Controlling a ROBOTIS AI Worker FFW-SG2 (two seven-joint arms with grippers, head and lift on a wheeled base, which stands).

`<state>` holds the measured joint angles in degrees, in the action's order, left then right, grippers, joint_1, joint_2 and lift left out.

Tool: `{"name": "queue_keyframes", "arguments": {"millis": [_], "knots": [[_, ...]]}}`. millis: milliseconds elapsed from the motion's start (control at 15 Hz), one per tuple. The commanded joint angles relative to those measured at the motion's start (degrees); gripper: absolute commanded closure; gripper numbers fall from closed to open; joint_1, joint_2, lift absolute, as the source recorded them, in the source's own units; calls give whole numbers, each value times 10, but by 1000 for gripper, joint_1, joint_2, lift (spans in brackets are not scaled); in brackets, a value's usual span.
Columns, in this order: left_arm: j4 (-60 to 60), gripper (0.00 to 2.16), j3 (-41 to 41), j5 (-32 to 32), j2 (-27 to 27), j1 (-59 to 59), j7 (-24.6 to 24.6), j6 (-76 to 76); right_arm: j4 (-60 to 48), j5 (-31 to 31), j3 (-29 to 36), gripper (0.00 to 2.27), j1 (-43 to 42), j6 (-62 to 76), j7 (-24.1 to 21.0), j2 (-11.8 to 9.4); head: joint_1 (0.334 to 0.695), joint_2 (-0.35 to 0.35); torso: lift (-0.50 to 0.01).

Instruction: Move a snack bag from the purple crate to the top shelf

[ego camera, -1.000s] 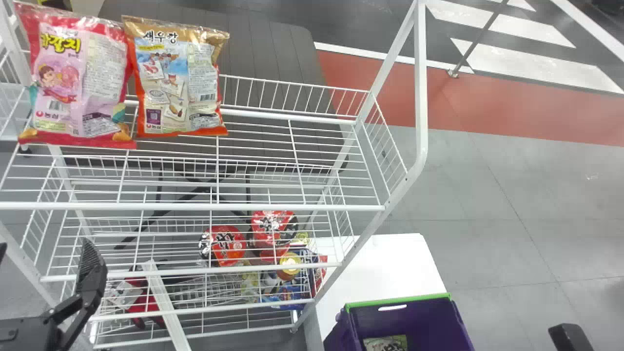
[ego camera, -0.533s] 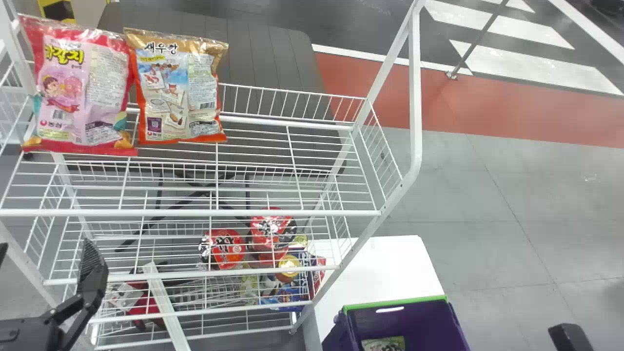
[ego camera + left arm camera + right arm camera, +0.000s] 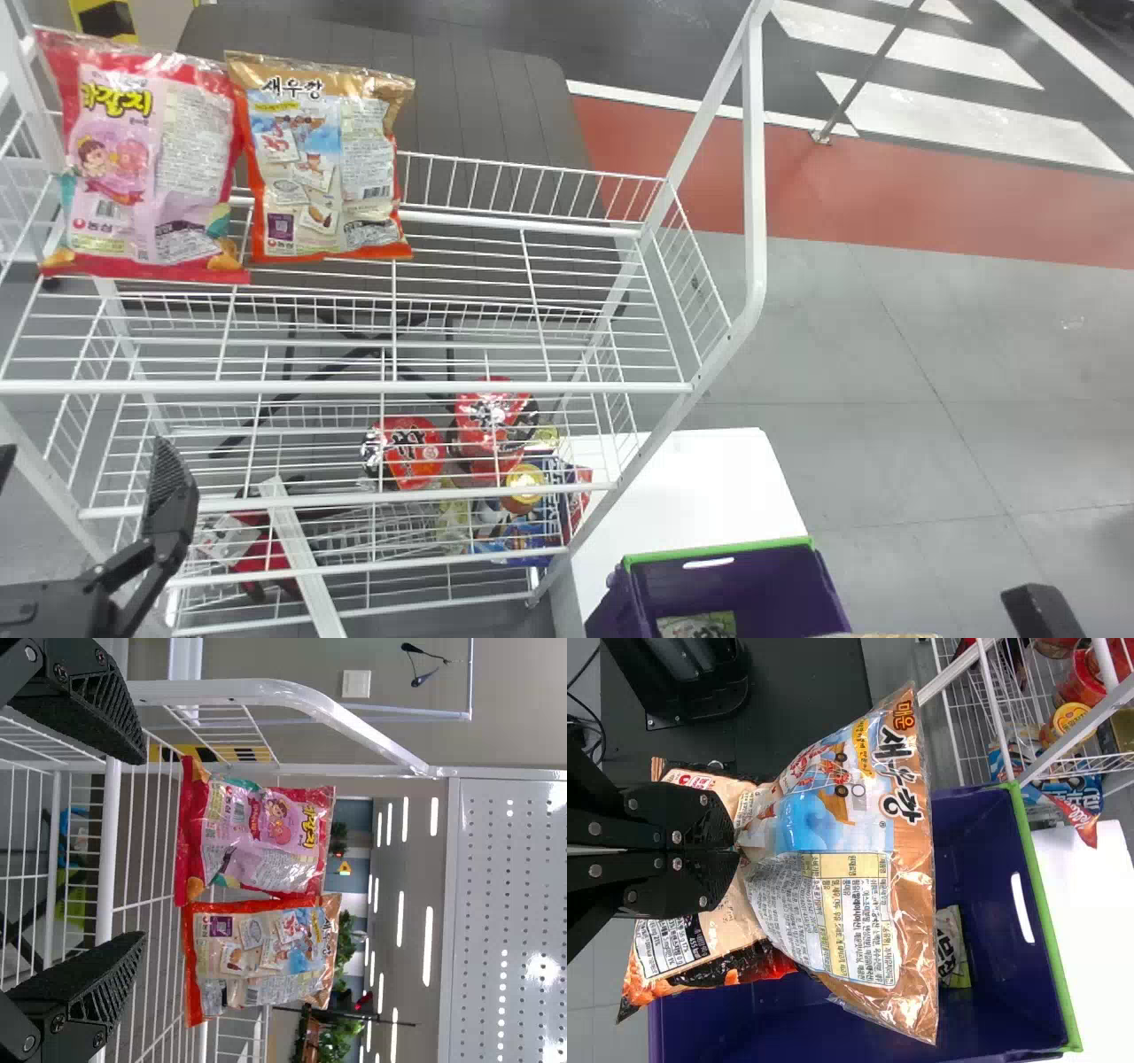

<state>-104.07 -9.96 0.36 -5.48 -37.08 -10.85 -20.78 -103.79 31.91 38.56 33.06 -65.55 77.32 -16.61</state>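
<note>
At the head view's lower right, a black part of my right gripper (image 3: 1041,611) shows, and left of it a sliver of tan bag (image 3: 877,635) by the crate. In the right wrist view that gripper (image 3: 740,849) is shut on a tan snack bag (image 3: 833,842), above the purple crate (image 3: 992,895). A darker bag (image 3: 673,948) lies behind its fingers; whether it is gripped too, I cannot tell. My left gripper (image 3: 84,483) stays in front of the rack's left side, and in the left wrist view the gripper (image 3: 142,850) is open and empty. The top shelf (image 3: 461,385) holds two bags.
The pink bag (image 3: 146,159) and the orange bag (image 3: 328,159) stand side by side at the top shelf's left. Red packages (image 3: 407,452) sit lower in the rack. A white table (image 3: 700,487) adjoins the rack's right side, and a green-and-white packet (image 3: 950,948) lies inside the crate.
The tan bag's edge has come into the head view at the bottom, and the right gripper's black part has shifted slightly right. The rack and bags appear slightly lower than a second ago.
</note>
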Motion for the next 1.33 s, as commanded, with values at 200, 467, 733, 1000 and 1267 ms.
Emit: {"name": "queue_keyframes", "arguments": {"millis": [200,467,733,1000,1267], "knots": [[3,124,-11,-5,0,2,-5,2,-159,-48,31,1814,16,-38,10,49,695,-350,0],[3,124,-13,-9,0,-3,-8,0,-280,-80,45,1818,-2,-111,10,88,695,-350,0],[-3,124,-13,-10,0,-11,-12,-4,-383,-100,38,1814,-28,-184,10,120,695,-350,0],[-3,130,-14,-10,0,-14,-16,-4,-462,-120,15,1818,-65,-232,10,162,695,-350,0],[-3,130,-14,-15,0,-17,-23,-5,-524,-120,-56,1818,-71,-245,-42,167,695,-317,0]]}}
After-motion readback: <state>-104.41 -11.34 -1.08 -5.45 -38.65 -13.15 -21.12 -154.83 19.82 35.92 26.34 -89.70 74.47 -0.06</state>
